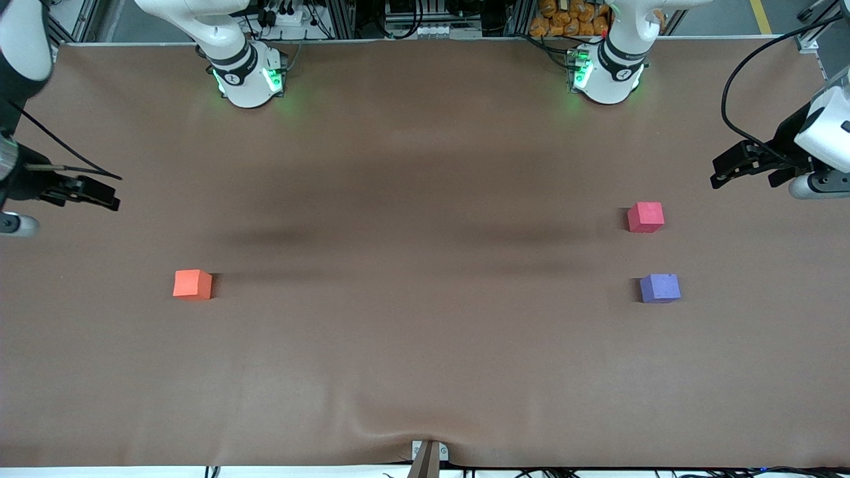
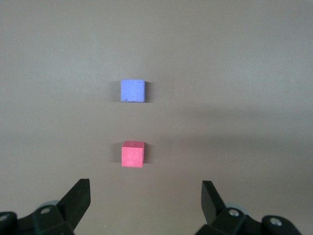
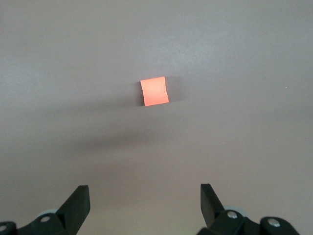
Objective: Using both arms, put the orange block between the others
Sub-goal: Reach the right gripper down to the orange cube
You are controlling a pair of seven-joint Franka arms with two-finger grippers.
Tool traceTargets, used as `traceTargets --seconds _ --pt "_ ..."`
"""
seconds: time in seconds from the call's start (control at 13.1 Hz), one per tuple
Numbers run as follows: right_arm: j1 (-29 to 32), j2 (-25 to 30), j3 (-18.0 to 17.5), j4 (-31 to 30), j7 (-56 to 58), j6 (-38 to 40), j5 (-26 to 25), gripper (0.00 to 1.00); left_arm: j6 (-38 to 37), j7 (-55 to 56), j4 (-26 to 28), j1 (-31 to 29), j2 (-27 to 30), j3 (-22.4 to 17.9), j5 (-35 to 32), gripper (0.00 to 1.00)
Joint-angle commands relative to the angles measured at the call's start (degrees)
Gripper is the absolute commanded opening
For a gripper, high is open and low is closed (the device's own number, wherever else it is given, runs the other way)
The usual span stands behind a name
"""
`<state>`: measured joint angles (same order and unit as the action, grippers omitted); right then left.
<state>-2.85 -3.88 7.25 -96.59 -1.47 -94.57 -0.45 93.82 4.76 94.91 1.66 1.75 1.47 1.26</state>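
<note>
The orange block (image 1: 192, 284) sits alone on the brown table (image 1: 425, 372) toward the right arm's end, flat on the cloth and touched by nothing. Well apart from it, toward the left arm's end, lie the other two cubes: the pinkish-red block (image 1: 645, 217) and the purple block (image 1: 660, 288), the purple one nearer to the front camera. A bare strip of table separates these two – they do not touch.

The right gripper (image 1: 99, 192) hangs in the air over the table's edge at the right arm's end, empty, its jaws spread wide. In the right wrist view the two black fingers (image 3: 78, 203) stand far apart at the frame's foot, with the orange block (image 3: 154, 91) lying on the cloth ahead of them (clear of both fingertips).

The left gripper (image 1: 727, 169) is likewise raised over the table's edge at the left arm's end, holding nothing, jaws open. Its wrist view shows the fingers (image 2: 80, 198) parted, and ahead of them the pinkish-red block (image 2: 133, 154) with the purple block (image 2: 132, 91) further out along the same line – both cubes resting square on the table, neither in contact with the gripper.
</note>
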Motion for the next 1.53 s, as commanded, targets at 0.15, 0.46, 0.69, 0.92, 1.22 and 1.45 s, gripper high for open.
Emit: traceTargets --seconds 0.15,0.46,0.69,0.92,1.22,1.45 --pt "0.5 -2.1 -0.4 -13.7 -0.5 -13.2 0.1 1.00 -1.0 -0.3 -1.0 -1.0 -0.3 0.5 0.9 1.00" --pt "1.0 -13.1 -0.4 -13.7 1.5 -26.9 0.1 1.00 -1.0 -0.3 -1.0 -1.0 -0.3 0.4 0.9 1.00" --pt "0.9 -18.7 -0.4 -13.4 3.4 -33.8 0.7 1.00 -1.1 -0.3 -1.0 -1.1 -0.4 0.2 0.9 1.00" --pt "1.3 -23.4 -0.4 -13.2 6.6 -40.6 0.8 1.00 -1.2 -0.4 -1.0 -1.2 -0.3 0.2 0.9 1.00" --pt "2.3 -26.0 -0.4 -11.5 7.1 -41.5 0.8 1.00 -1.2 -0.4 -1.0 -1.3 -0.3 0.2 0.9 1.00" --pt "2.7 -27.5 -0.5 -10.2 7.2 -41.5 0.9 1.00 -1.2 -0.3 -1.0 -1.3 -0.3 0.2 0.9 1.00"
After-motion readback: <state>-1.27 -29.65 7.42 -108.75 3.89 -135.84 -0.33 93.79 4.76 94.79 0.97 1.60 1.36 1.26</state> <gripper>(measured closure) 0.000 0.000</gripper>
